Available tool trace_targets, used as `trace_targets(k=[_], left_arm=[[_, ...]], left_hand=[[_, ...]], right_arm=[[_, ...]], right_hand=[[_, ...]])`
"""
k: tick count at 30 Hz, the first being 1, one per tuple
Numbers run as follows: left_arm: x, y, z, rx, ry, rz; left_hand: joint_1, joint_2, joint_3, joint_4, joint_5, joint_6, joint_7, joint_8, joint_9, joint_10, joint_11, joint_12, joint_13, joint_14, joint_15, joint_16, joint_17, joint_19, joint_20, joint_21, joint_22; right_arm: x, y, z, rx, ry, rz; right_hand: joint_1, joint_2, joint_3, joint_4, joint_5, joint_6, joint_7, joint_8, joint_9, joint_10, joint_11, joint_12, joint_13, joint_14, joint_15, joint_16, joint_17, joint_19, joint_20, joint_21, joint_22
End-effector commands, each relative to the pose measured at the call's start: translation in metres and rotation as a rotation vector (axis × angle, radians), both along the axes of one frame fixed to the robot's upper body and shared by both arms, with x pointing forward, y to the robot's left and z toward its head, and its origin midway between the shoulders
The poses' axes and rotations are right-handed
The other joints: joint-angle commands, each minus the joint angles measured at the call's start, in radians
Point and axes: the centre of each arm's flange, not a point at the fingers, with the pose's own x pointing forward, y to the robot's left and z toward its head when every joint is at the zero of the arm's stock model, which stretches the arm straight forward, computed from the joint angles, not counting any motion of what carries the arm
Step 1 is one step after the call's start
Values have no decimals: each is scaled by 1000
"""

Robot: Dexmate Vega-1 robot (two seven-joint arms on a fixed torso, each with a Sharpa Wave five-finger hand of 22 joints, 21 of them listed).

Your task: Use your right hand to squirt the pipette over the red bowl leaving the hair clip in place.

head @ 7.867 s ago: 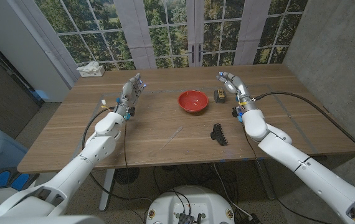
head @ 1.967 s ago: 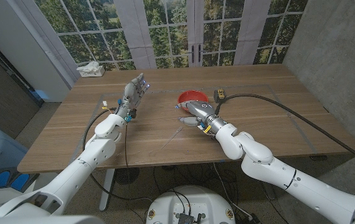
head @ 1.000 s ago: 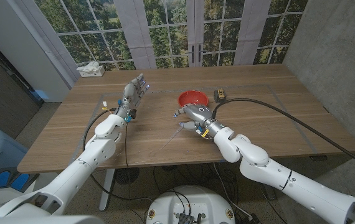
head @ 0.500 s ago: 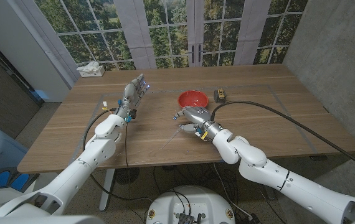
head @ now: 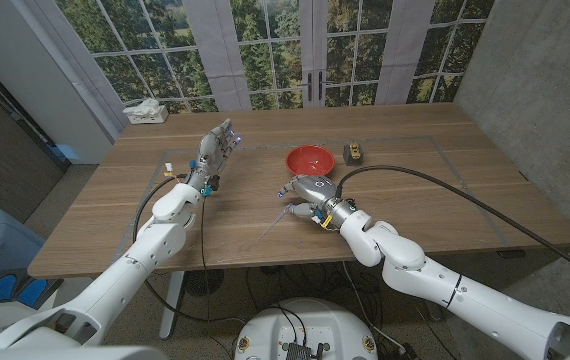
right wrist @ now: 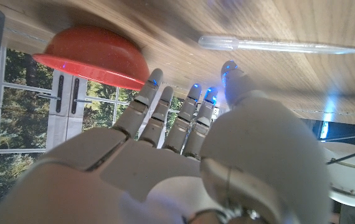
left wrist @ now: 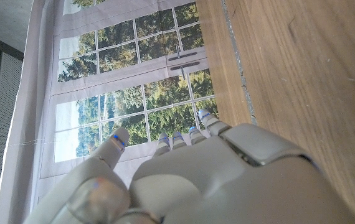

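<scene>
Right hand [head: 303, 195] is low over the tabletop [head: 445, 190], just short of the pipette [head: 273, 225], fingers spread and holding nothing. In the right wrist view the fingertips [right wrist: 229, 66] sit near the pipette's bulb end [right wrist: 218, 42] with a sliver of bare wood between them; no contact is visible. The pipette lies flat on the wood, on the robot's side of the red bowl [head: 309, 160] and a little toward the left arm.

The red bowl stands upright just beyond the right hand (in the right wrist view its rim [right wrist: 90, 64] shows close past the fingers). The hair clip cannot be made out; the right forearm may cover its spot, so whether it lies undisturbed cannot be told.

Left hand [head: 215, 150] is raised off the tabletop, well apart from the bowl and pipette, fingers extended and apart, empty; the left wrist view shows the same [left wrist: 184, 174].

Progress, judged: early. The reach looks nearly complete, but the grasp is not yet made. Left to do: pinch the bulb, lift, carry the pipette over the red bowl, squeeze. A small dark object [head: 352, 153] stands beside the bowl, not involved.
</scene>
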Motion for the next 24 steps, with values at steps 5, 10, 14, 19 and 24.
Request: trace_targets(k=[5, 10, 14, 19, 24], left_arm=[[1, 1, 1, 2, 3, -1], [1, 2, 0, -1, 3, 2], [0, 3, 0, -3, 4, 3], [-1, 4, -1, -4, 4, 3], [-1, 4, -2, -6, 4, -3]], left_hand=[[-2, 75, 4, -1, 2, 5, -3, -1, 5, 5, 0, 1, 5, -25, -85, -2, 5, 6, -49, -2, 3], [-2, 75, 4, -1, 2, 5, -3, -1, 5, 5, 3, 1, 5, -24, -85, -2, 5, 7, -49, -2, 3], [-2, 75, 4, -1, 2, 6, -3, -1, 5, 7, -1, 1, 5, -24, -85, -2, 5, 7, -48, -2, 3], [-2, 75, 4, -1, 3, 7, -3, 0, 5, 7, 0, 1, 5, -24, -85, -2, 5, 7, -48, -2, 3], [-2, 75, 4, -1, 3, 8, -4, -1, 5, 8, -1, 1, 5, -24, -85, -2, 5, 7, -48, -2, 3]], right_arm=[[8, 3, -9, -22, 17, -15], [11, 5, -11, -31, 26, -18], [14, 6, -12, -35, 31, -25], [16, 6, -14, -39, 40, -33], [19, 5, -16, -45, 37, -49]], right_hand=[[23, 8, -8, 2, 1, 19, -7, 1, 3, 23, -2, 10, 3, 11, -175, 14, 8, 7, -5, 4, 5], [27, 12, -11, 3, 1, 27, -10, 1, 3, 27, -5, 10, 3, 14, -175, 18, 10, 8, -5, 5, 5], [27, 13, -14, 5, 1, 31, -10, 1, 3, 31, -5, 10, 4, 16, -173, 20, 11, 10, -4, 6, 5], [30, 14, -19, 5, 2, 37, -7, 1, 3, 38, -1, 10, 4, 17, -173, 23, 12, 12, -3, 7, 5], [37, 18, -23, 5, 2, 51, -2, 2, 3, 45, 3, 9, 4, 19, -176, 25, 12, 13, -3, 8, 5]])
